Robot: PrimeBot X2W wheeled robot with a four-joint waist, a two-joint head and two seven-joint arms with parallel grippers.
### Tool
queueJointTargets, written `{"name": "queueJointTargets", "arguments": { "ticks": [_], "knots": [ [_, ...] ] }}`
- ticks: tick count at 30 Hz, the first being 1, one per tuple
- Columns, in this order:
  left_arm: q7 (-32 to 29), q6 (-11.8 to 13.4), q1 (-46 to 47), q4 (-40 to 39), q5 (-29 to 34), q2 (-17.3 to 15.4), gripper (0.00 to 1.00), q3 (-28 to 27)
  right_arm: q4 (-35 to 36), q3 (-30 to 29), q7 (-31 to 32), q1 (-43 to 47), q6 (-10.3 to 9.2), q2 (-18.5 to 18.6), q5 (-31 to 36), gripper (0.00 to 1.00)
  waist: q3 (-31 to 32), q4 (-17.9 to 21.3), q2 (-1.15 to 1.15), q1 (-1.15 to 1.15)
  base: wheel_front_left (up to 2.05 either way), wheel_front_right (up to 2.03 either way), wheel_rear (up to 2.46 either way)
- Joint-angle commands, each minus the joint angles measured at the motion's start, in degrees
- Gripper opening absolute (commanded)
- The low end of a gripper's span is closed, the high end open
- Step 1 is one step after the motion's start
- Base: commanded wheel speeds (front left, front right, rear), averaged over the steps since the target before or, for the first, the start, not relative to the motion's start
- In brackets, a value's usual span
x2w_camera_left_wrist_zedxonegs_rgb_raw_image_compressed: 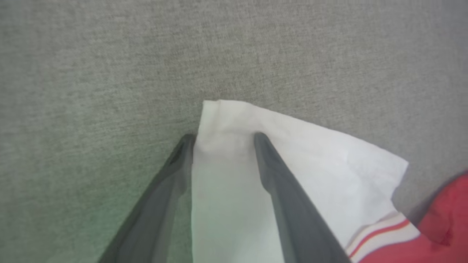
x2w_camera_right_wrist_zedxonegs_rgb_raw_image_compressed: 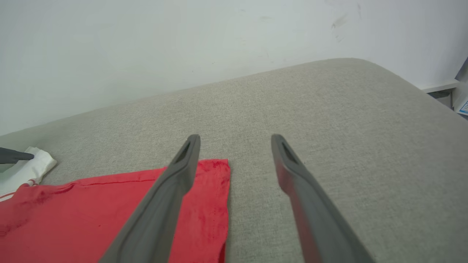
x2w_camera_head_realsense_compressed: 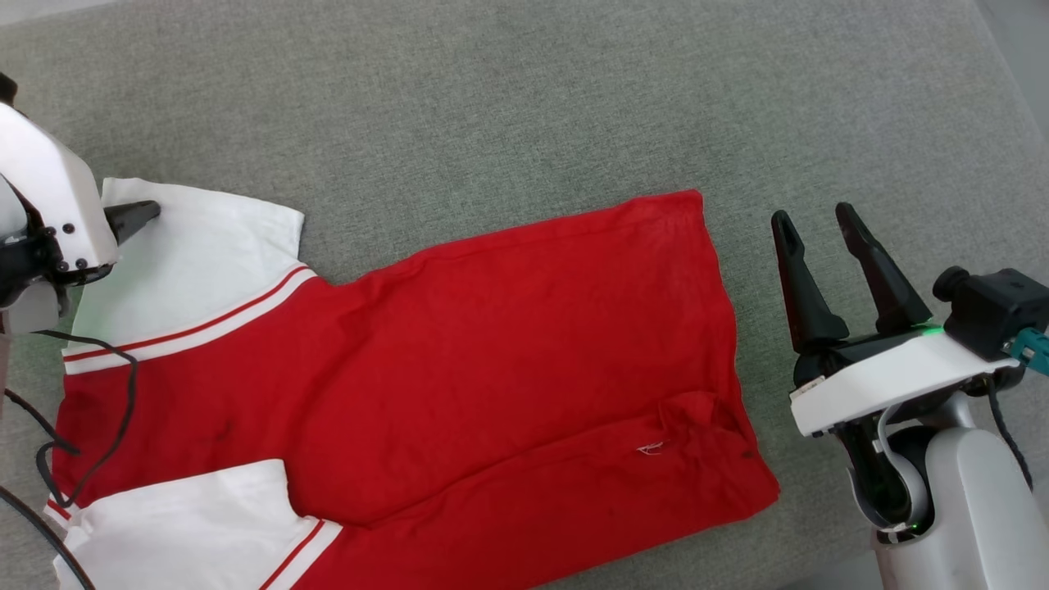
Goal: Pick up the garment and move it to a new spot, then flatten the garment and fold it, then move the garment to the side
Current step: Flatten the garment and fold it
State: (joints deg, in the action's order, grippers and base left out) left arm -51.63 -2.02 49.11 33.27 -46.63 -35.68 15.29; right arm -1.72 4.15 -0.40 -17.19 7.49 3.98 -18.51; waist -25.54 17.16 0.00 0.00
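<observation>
The garment (x2w_camera_head_realsense_compressed: pixel 492 344) is laid out on the cushion (x2w_camera_head_realsense_compressed: pixel 524 98), the left gripper (x2w_camera_left_wrist_zedxonegs_rgb_raw_image_compressed: pixel 223 136) is spread astride the far-left sleeve (x2w_camera_head_realsense_compressed: pixel 197 254) corner, the right gripper (x2w_camera_head_realsense_compressed: pixel 811 211) is held spread beside the right hem, so a deep bite is probably needed before that sleeve gets folded in.

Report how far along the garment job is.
Done: garment lies spread fairly flat on the grey cushion. In hand: open left tool straddles a white sleeve corner; open right tool sits beside the hem, not touching. Remaining: folding, moving aside.
</observation>
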Motion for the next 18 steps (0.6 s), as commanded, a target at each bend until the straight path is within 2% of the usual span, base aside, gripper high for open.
{"name": "queueJointTargets", "arguments": {
  "ticks": [1,8,11,18],
  "knots": [
    [-1.25,0.27,-3.53,1.92,-1.14,2.8,0.0,0.96,-0.29,0.21,0.07,-1.18,0.0,-0.21,-1.11,1.0,0.02,0.03,0.0,0.0,0.0,0.0,0.0],
    [4.11,-0.5,-2.81,2.01,-1.35,3.26,0.0,-0.65,-2.8,0.51,0.74,-3.95,0.0,2.12,-5.33,1.0,1.32,-0.96,0.0,0.0,0.0,0.0,0.0],
    [7.96,-0.81,-0.95,1.3,-0.41,3.44,0.0,-1.03,-5.45,0.83,3.24,-5.76,-0.01,4.37,-7.37,1.0,2.14,-2.15,0.0,0.0,0.0,0.0,0.0],
    [12.97,-2.4,2.09,0.43,0.87,5.74,0.0,0.18,-15.75,4.74,21.51,-12.85,0.0,10.94,-12.95,1.0,3.7,-5.8,0.0,0.0,0.0,0.0,0.0]
  ]
}}
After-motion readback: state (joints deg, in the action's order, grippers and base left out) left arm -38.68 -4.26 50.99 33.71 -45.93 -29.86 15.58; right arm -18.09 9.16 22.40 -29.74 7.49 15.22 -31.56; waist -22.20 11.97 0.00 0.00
